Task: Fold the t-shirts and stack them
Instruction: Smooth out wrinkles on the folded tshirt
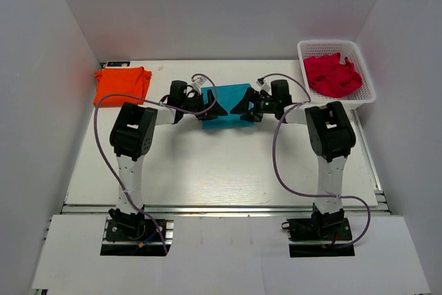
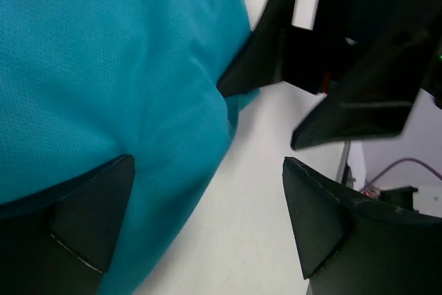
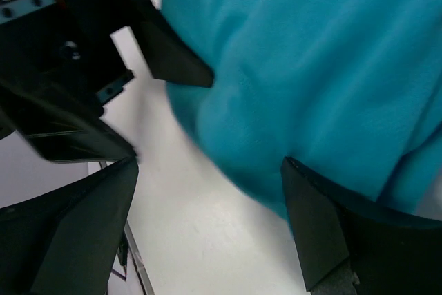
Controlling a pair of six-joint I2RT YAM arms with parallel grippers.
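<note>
A folded teal t-shirt [image 1: 226, 106] lies mid-table, toward the back. My left gripper [image 1: 213, 108] stands open at its left edge and my right gripper [image 1: 244, 106] stands open at its right edge, facing each other. In the left wrist view the teal t-shirt [image 2: 103, 67] reaches under one finger of the left gripper [image 2: 207, 164], and the other finger is over bare table. The right wrist view shows the same: the teal t-shirt [image 3: 311, 53] runs under one finger of the right gripper [image 3: 209, 164]. Neither gripper holds fabric. A folded orange t-shirt [image 1: 123, 84] lies at the back left.
A white basket [image 1: 336, 45] at the back right holds crumpled pink-red clothing [image 1: 333, 75]. White walls close in the table on three sides. Both arms' purple cables [image 1: 280, 164] loop over the near half of the table.
</note>
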